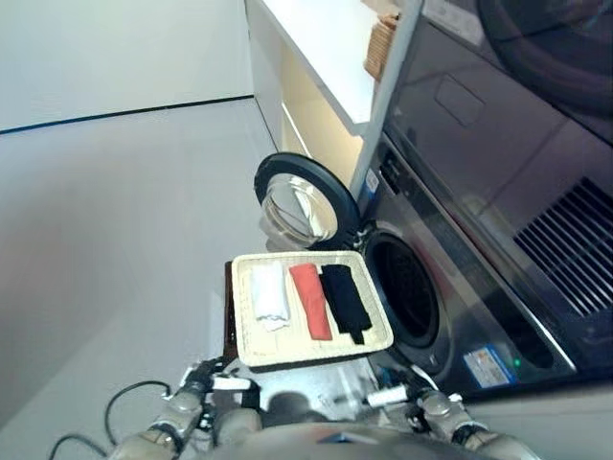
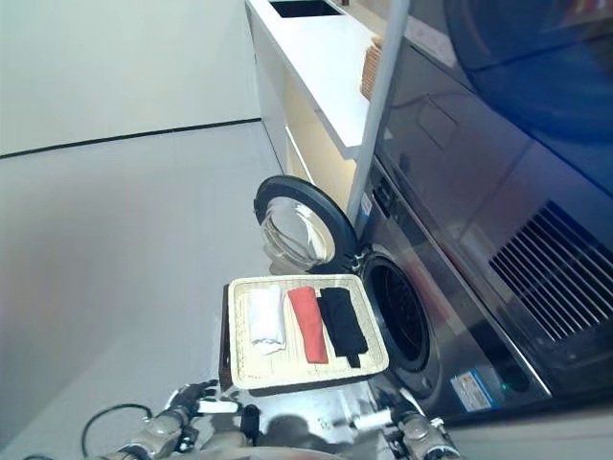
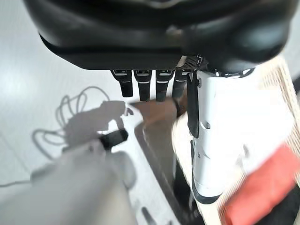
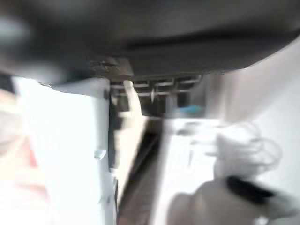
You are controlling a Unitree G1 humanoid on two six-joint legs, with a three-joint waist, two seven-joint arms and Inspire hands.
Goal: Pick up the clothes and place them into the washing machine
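- Nearest, the left hand (image 1: 218, 383) and right hand (image 1: 397, 394) hang low with relaxed, empty fingers.
- White (image 1: 269, 293), red (image 1: 310, 299) and black folded clothes (image 1: 345, 299) lie in the shallow cream woven tray (image 1: 251, 347), beside the silver washing machine's open drum (image 1: 406, 287).
- Reaching carelessly could tip the tray.

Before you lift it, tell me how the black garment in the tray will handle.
The black garment is folded cloth, so it will probably sag and unfold from a single pinch. It looks light. One end lies near the tray rim, so it might drag there.
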